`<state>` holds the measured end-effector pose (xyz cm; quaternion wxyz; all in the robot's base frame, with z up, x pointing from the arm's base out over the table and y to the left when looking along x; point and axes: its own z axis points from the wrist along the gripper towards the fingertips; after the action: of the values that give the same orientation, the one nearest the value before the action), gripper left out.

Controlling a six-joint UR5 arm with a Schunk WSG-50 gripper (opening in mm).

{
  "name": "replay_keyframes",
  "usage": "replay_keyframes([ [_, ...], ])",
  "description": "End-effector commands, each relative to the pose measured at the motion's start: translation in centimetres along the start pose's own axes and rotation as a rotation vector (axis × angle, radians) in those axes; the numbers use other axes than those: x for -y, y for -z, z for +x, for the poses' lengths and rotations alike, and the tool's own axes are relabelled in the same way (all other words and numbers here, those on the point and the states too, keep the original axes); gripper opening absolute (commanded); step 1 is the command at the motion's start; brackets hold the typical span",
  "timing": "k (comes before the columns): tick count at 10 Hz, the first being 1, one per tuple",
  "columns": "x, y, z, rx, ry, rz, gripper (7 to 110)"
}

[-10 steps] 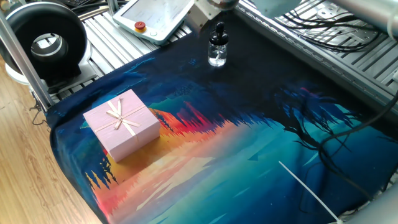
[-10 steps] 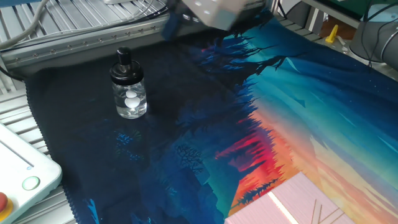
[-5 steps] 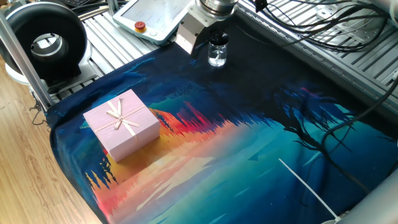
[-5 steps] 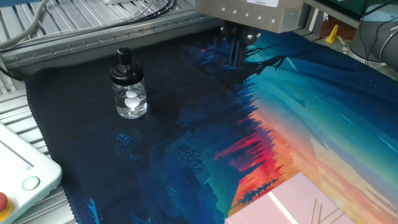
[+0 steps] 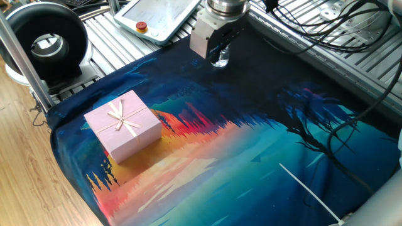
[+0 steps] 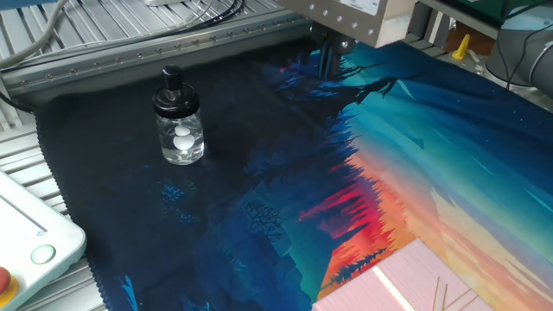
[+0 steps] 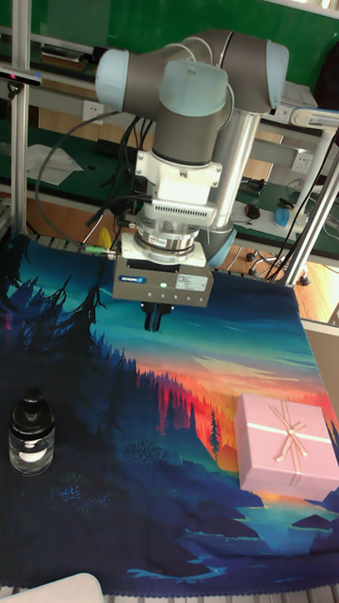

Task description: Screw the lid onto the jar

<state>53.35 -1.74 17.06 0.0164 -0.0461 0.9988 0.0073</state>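
Three times catching the gripper [image 7: 156, 318], once per view. Hanging point-down from the grey arm [image 7: 193, 89], over the painted cloth [image 6: 415, 173], with no contact visible below. Keeping its dark fingers [image 6: 326, 62] drawn narrow, close to touching, and gripping nothing.

Standing well apart from it, toward the dark corner of the cloth: finding the jar [image 6: 181, 135] there, upright, clear and round-bodied, and carrying a couple of small white round pieces inside. Already wearing the lid [image 6: 173, 86] on its neck, black, with the narrow bulb pointing up; not managing to tell whether it is screwed down tight. Looking from the one fixed view, lining up almost behind the gripper's body, so only glimpsing the glass bottom there. Reading the other fixed view and the tall view instead, and finding clear cloth between the two.

Moving farther out, meeting the pink gift box [image 7: 282, 443] with its pale ribbon bow, resting on the orange and red part of the cloth, far from both the jar and the fingers. Passing the cloth's edge, noticing the slatted metal table [image 6: 130, 43], a white pendant with a red button [image 5: 157, 16], a black round device [image 5: 44, 41] and black cables [image 5: 326, 31].
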Motion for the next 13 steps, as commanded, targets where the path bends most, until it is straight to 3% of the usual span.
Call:
replay_keyframes([
  [1, 1.5, 0.3, 1.2, -0.048, 0.002, 0.06, 7],
  [3, 2.4, 0.3, 0.1, 0.0, -0.062, 0.093, 7],
  [4, 3.3, 0.4, -0.3, 0.019, -0.091, 0.131, 7],
  [6, 3.6, 0.4, 0.0, 0.005, -0.084, 0.141, 7],
  [8, 2.8, 0.3, 0.0, 0.003, -0.072, 0.109, 7],
  [13, 2.4, 0.9, 0.7, -0.045, -0.076, 0.122, 7],
])
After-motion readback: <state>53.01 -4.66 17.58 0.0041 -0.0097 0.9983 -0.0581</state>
